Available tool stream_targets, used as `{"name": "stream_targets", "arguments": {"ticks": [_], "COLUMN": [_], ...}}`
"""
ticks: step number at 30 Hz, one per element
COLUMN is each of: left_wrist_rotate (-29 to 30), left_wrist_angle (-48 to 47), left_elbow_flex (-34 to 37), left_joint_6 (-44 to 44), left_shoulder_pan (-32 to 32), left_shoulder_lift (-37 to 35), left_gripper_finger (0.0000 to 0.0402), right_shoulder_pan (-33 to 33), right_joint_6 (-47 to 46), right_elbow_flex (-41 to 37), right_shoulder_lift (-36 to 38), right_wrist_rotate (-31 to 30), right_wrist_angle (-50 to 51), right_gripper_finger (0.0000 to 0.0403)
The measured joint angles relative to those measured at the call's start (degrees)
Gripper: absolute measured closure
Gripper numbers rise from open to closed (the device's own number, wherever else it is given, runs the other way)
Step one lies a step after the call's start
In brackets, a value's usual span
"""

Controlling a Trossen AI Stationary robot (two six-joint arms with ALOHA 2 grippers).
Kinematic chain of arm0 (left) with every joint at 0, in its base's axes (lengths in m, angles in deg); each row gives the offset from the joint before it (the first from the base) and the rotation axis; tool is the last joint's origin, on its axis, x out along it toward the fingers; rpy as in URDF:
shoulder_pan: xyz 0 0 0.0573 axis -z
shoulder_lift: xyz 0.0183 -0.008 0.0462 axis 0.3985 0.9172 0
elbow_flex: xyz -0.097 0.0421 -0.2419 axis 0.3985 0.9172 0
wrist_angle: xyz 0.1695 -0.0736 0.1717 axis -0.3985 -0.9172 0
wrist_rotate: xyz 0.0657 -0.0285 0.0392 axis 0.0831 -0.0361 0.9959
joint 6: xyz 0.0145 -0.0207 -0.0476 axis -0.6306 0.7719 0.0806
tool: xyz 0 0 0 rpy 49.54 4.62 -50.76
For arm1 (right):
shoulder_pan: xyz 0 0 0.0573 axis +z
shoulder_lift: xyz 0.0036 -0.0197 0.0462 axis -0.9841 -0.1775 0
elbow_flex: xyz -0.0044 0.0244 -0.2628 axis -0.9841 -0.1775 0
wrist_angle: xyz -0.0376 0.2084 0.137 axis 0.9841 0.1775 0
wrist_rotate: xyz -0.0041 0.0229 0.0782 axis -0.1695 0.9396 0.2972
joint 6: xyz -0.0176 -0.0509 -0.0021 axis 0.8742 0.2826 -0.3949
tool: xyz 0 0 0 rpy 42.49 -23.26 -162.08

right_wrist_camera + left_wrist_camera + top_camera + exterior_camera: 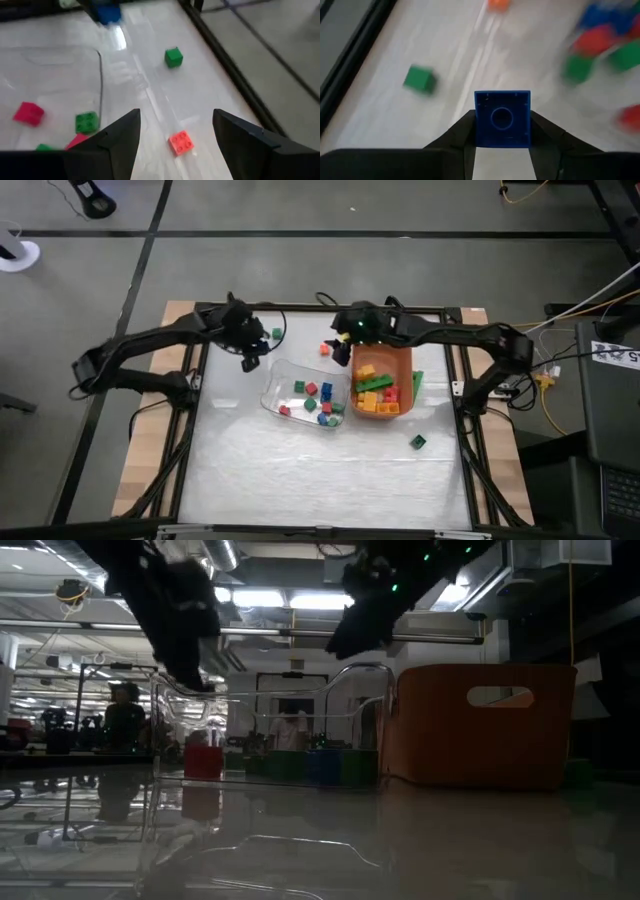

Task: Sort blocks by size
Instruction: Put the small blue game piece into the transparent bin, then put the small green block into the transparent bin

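2 dark arms over a pale table (pixel 300 480), bricks split between 2 containers and the bare surface. Left gripper (pixel 251 356) raised near the far edge, just beyond the clear plastic tray (pixel 272 385), fingers (pixel 455 135) clenched on a small blue brick (pixel 502 119) with its hollow underside toward the wrist camera. Right gripper (pixel 175 132) at the far end of the orange plastic bin (pixel 400 358), raised off the table, fingers (pixel 120 135) spread wide with nothing between them. Directly below it in the right wrist view, a small orange brick (pixel 181 142) on the table; farther off, toward the far edge, a lone green cube (pixel 173 57). Same green cube (pixel 277 333) seen from overhead just beyond the left gripper. Inside the tray, small red, green and blue bricks (pixel 318 402) gathered toward the bin side. Inside the bin, larger yellow, orange, red and green bricks (pixel 377 390) piled together, a long green brick (pixel 417 381) against its outer right wall. 1 dark green brick (pixel 417 442) alone on the table, nearer than the bin. From table height, tray and bin side by side, both grippers hanging above them, a person (pixel 124 720) in the room beyond.
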Motion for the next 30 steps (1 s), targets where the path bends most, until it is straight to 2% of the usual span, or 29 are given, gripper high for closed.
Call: {"name": "stream_targets", "arguments": {"ticks": [4, 8, 12, 18, 24, 30], "left_wrist_rotate": [-3.4, -4.7, -4.6, -4.3, -4.0, -2.3], "left_wrist_angle": [1.1, 5.0, 11.0, 16.4, 18.5, 18.5], "left_elbow_flex": [-0.1, -0.1, -0.1, -0.1, 0.0, -0.1], "left_joint_6": [8.2, 15.7, 18.4, 16.7, 15.4, 15.4], "left_shoulder_pan": [4.5, 11.4, 19.1, 27.7, 31.5, 30.7], "left_shoulder_lift": [-5.6, -7.0, -4.6, 1.7, 8.4, 11.0], "left_gripper_finger": [0.028, 0.028, 0.0267, 0.0239, 0.0231, 0.023], "right_shoulder_pan": [-2.0, -3.4, -3.8, -4.1, -4.0, -3.9], "right_joint_6": [-3.7, -8.5, -8.8, -10.9, -11.6, -9.9], "right_elbow_flex": [0.0, 0.0, 0.0, 0.1, 0.0, 2.2], "right_shoulder_lift": [-3.2, -6.5, -9.0, -11.0, -11.4, -11.3], "right_wrist_rotate": [0.5, 0.4, -1.2, -2.8, -2.6, -2.6], "right_wrist_angle": [-1.5, -4.1, -6.0, -5.8, -6.0, -3.3], "right_gripper_finger": [0.0155, 0.0155, 0.0155, 0.0155, 0.0155, 0.0155]}}
